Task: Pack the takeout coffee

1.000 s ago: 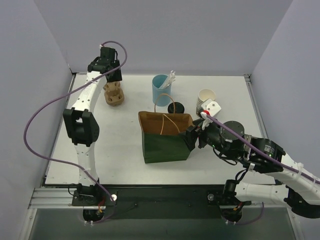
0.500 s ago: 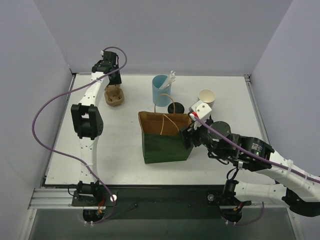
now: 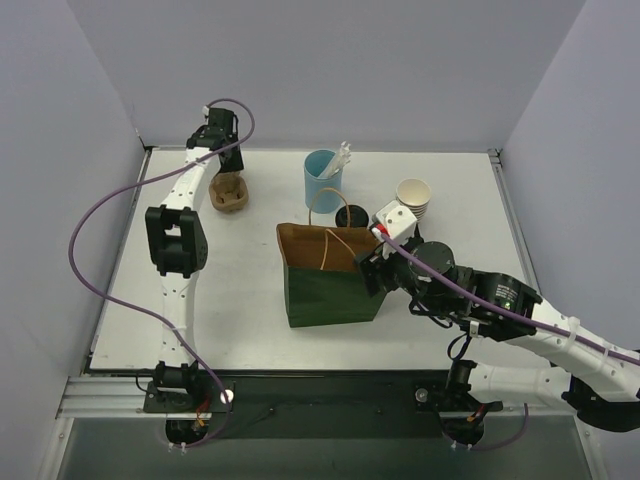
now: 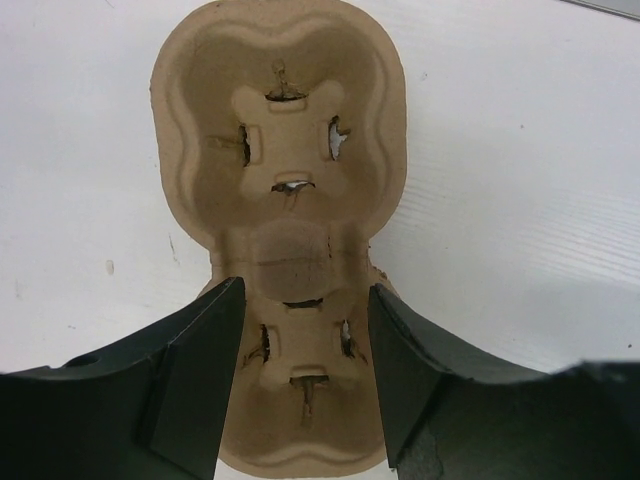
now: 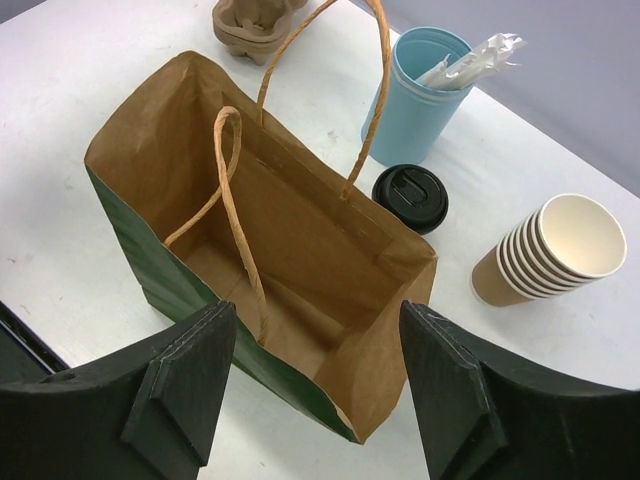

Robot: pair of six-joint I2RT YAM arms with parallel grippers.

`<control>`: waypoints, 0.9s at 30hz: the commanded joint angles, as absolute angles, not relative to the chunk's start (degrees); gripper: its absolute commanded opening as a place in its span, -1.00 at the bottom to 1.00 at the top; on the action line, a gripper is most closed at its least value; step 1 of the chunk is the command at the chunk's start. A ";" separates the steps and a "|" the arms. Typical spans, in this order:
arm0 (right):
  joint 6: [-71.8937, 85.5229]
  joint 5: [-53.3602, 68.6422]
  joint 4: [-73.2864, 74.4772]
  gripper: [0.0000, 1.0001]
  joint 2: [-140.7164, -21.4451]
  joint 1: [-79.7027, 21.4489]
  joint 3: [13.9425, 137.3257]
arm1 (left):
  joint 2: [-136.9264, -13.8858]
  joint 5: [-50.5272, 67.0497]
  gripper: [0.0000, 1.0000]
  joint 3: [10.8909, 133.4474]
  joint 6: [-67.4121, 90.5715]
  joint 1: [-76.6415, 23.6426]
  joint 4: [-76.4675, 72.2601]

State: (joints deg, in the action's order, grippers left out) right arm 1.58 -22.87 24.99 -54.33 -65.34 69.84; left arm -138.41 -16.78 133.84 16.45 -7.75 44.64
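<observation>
Top external: right pincer (image 3: 372,272) spread, arm raised beside green bag (image 3: 325,295).

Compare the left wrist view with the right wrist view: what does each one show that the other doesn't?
Left wrist only: the slotted wells of the cup carrier up close, its waist between the fingers of the open left gripper. Right wrist only: the green bag standing open, nothing visible inside; the black cup lids behind it; the light-blue cup of white sticks; the stack of cream cups; the open right gripper. Both: the cup carrier, cropped at the right wrist view's top edge, and the white table.
</observation>
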 commanded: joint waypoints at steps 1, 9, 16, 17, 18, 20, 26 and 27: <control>0.62 -25.49 23.12 0.32 -53.70 -65.65 69.96 | -139.30 -18.10 0.24 133.59 17.05 -7.12 41.66; 0.53 -26.37 23.12 0.32 -53.35 -65.57 69.78 | -140.18 -17.49 0.24 133.68 16.79 -6.59 40.78; 0.44 -26.54 22.94 0.32 -54.23 -65.57 69.96 | -140.71 -17.14 0.23 133.86 16.96 -6.33 40.78; 0.53 -26.54 22.85 0.32 -54.23 -65.48 69.96 | -140.71 -17.14 0.23 133.77 17.05 -6.33 40.69; 0.44 -26.54 22.85 0.32 -54.23 -65.48 69.87 | -140.89 -17.05 0.23 133.77 17.05 -6.33 40.61; 0.44 -26.80 22.94 0.32 -54.14 -65.48 69.96 | -141.06 -16.70 0.23 133.77 17.05 -6.33 40.52; -0.97 -27.25 22.85 0.32 -54.32 -65.48 69.79 | -141.68 -16.26 0.18 133.77 17.31 -6.33 40.25; -0.97 -27.42 22.94 0.32 -54.32 -65.48 69.70 | -141.77 -16.26 0.15 133.77 17.31 -6.33 40.25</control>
